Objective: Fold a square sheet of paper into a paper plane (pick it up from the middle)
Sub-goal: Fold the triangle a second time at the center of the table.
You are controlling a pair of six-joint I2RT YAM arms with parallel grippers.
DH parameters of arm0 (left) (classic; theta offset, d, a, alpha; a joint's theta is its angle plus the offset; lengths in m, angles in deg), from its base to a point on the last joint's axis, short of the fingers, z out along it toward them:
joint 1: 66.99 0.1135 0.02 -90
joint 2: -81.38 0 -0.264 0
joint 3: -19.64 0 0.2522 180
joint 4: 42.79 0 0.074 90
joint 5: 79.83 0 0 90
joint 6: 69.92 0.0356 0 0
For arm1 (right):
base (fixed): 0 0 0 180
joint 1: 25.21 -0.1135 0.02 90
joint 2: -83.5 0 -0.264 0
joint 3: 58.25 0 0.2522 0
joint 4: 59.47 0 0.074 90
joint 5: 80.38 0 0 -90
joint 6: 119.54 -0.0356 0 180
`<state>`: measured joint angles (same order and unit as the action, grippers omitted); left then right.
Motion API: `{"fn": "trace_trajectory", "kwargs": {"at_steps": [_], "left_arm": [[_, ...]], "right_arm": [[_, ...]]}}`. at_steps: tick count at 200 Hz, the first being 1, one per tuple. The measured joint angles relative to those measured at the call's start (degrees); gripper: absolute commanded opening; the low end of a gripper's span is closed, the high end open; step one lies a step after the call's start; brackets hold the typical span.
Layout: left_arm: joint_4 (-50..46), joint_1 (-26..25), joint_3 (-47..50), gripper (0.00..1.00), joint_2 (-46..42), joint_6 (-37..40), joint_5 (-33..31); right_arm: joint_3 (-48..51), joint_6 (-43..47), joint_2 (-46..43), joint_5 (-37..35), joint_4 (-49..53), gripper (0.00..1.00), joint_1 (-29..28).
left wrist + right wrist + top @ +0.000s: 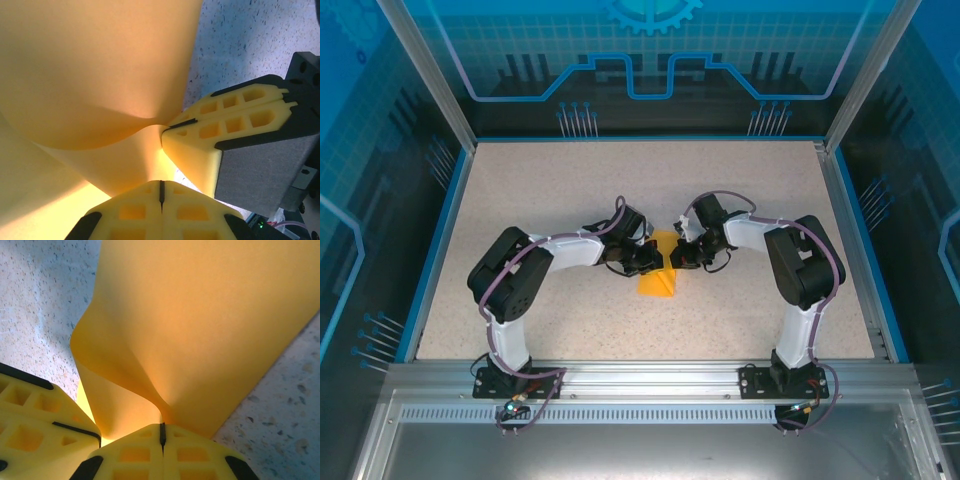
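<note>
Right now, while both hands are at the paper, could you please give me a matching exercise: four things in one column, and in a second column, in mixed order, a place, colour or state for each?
Things
1. left hand
2. right hand
3. paper
4. table

Descriptions
A. speckled beige, lying under everything
B. shut on the paper, its arm reaching in from the right of the overhead view
C. orange-yellow, curved, pinched by both hands
D. shut on the paper, its arm reaching in from the left of the overhead view

Pairs: 1-D, 2-B, 3-C, 4-A
</note>
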<state>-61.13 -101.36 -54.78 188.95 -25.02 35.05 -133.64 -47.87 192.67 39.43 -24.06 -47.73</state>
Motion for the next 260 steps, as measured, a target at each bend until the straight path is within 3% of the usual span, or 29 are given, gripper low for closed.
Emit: {"fn": "trace_trajectory", "kwargs": {"at_steps": [125, 171, 202, 238, 260], "left_arm": [[0.0, 0.0, 0.0, 0.0, 3.1, 0.5, 0.0], [0.0, 0.0, 0.0, 0.0, 3.6, 1.7, 0.0], [0.0, 0.0, 0.0, 0.0, 3.6, 1.7, 0.0], [0.0, 0.0, 0.0, 0.0, 3.6, 1.7, 0.0], [0.1, 0.0, 0.0, 0.0, 3.6, 1.7, 0.0]], "right_arm": [[0.7, -0.5, 0.0, -0.9, -0.3, 0.06, 0.0], [0.8, -1.7, -0.6, -1.2, -0.2, 0.18, 0.0], [1.9, -3.7, -5.7, -3.3, 0.0, 0.26, 0.0], [5.3, -7.3, -12.7, -2.9, -2.2, 0.08, -0.8], [6.7, -9.2, -13.0, -2.3, -3.6, 0.06, -4.1]]}}
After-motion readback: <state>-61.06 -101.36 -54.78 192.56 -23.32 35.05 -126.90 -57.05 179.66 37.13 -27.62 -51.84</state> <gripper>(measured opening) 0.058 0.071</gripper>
